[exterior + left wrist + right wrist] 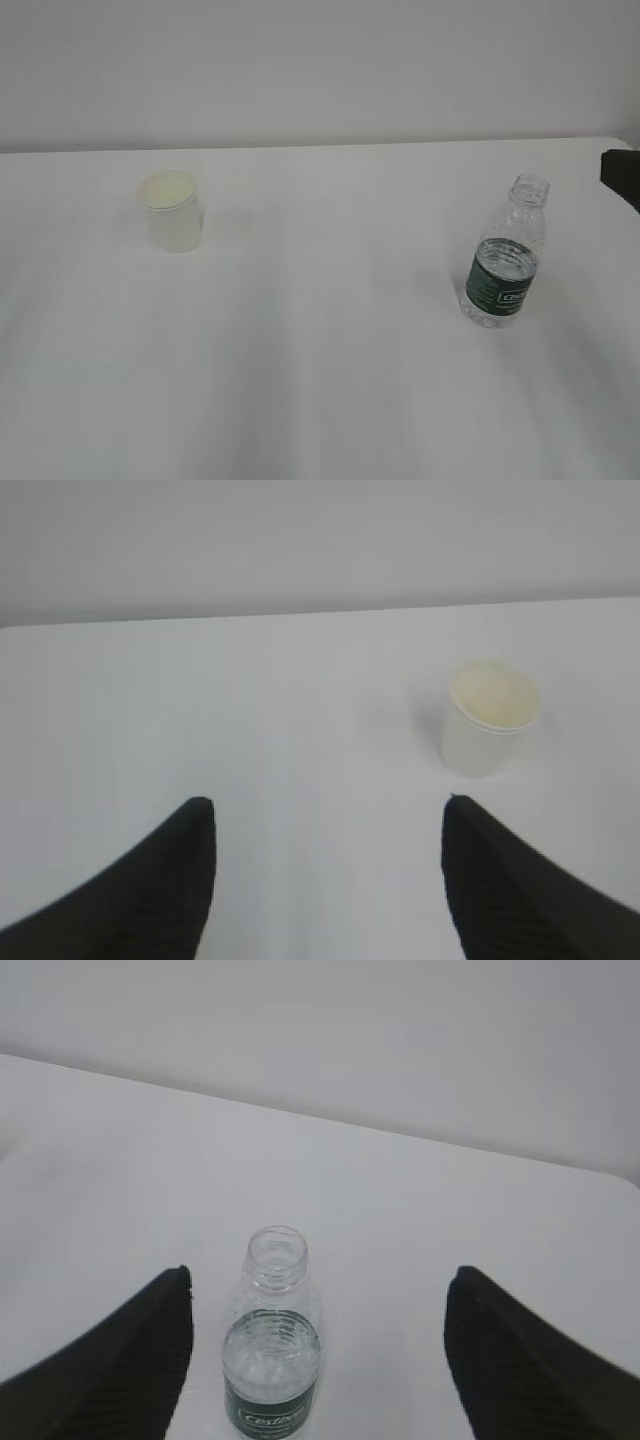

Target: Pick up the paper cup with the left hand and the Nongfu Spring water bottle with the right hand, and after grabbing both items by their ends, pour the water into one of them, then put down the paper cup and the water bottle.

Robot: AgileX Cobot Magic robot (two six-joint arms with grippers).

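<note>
The paper cup (172, 210) stands upright on the white table (320, 360) at the left, white outside and cream inside. In the left wrist view the paper cup (489, 718) sits ahead and to the right of my open left gripper (327, 802), apart from both black fingers. The water bottle (505, 255) stands capless at the right, with water (272, 1352) up to its green label. My right gripper (321, 1272) is open, and the bottle (272, 1360) stands ahead of its fingers, nearer the left one and touching neither.
A black part of the right arm (622, 178) pokes in at the right edge of the exterior view. The table's back edge meets a plain pale wall (320, 70). Only the cup and the bottle stand on the table.
</note>
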